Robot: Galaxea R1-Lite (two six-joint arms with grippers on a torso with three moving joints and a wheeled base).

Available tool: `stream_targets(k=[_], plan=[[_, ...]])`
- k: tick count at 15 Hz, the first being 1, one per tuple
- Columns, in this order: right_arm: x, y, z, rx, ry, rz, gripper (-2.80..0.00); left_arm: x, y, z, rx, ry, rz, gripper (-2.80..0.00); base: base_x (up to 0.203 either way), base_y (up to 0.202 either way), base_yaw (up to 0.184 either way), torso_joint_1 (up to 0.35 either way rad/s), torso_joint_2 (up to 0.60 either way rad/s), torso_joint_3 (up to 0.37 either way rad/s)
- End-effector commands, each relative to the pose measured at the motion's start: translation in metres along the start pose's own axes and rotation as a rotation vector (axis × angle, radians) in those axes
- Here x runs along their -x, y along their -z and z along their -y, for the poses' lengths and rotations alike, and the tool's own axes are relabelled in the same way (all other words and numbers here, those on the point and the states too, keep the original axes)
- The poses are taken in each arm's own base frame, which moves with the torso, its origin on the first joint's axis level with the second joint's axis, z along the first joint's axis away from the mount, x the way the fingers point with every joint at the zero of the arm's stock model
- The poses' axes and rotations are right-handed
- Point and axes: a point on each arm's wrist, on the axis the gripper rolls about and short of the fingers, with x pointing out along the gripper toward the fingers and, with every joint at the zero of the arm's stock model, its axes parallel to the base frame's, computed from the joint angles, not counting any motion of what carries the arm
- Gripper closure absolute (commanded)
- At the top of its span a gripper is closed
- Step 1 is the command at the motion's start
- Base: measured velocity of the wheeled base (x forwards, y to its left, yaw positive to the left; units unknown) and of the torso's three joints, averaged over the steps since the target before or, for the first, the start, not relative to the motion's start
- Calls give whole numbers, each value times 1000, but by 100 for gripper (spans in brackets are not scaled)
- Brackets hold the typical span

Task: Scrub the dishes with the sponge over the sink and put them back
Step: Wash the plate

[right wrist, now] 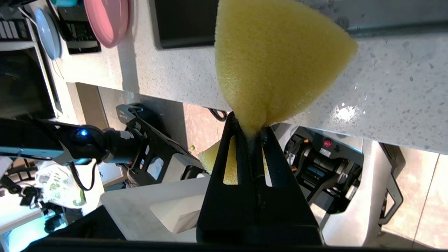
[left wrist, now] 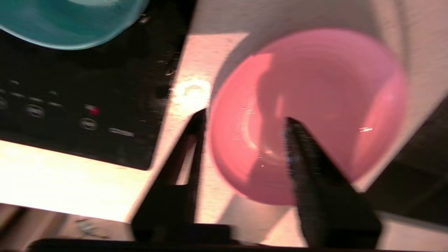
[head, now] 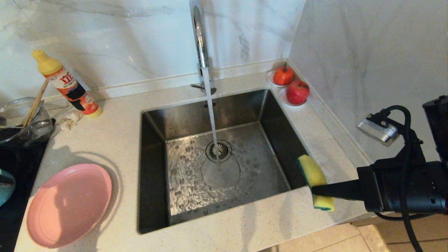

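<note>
Right now the right gripper hangs at the sink's four o'clock corner, its fingers pinched tight on the sponge, which bulges yellow on either side of the grip with its green layer showing along one edge; the sponge sits over the speckled tabletop just beside the basin's rim. Water runs from the tall chrome tap at the sink's twelve o'clock straight down onto the drain strainer in the middle. The pink plate lies flat on the tabletop at the sink's eight o'clock, apart from the rim. The left gripper, seen only from its own wrist camera, hovers above that plate with its fingers spread apart and nothing between them; one fingertip is over the plate, the other just off its edge. The teal bowl rests on the black cooktop beyond. Two red fruits sit at the sink's one o'clock, a yellow-capped bottle and a glass bowl at ten.
</note>
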Motion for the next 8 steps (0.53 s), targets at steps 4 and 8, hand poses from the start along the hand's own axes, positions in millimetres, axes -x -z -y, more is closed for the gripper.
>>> stream_targets(k=[4,8], plan=[[0,1,1,-6,1,-4,0,-16,16,-3,-85,20,-114,-280,0,0,0,0,0,0],[-2,1,4,-17,13,-8,0,-32,26,-4,-156,3,-189,-280,0,0,0,0,0,0]])
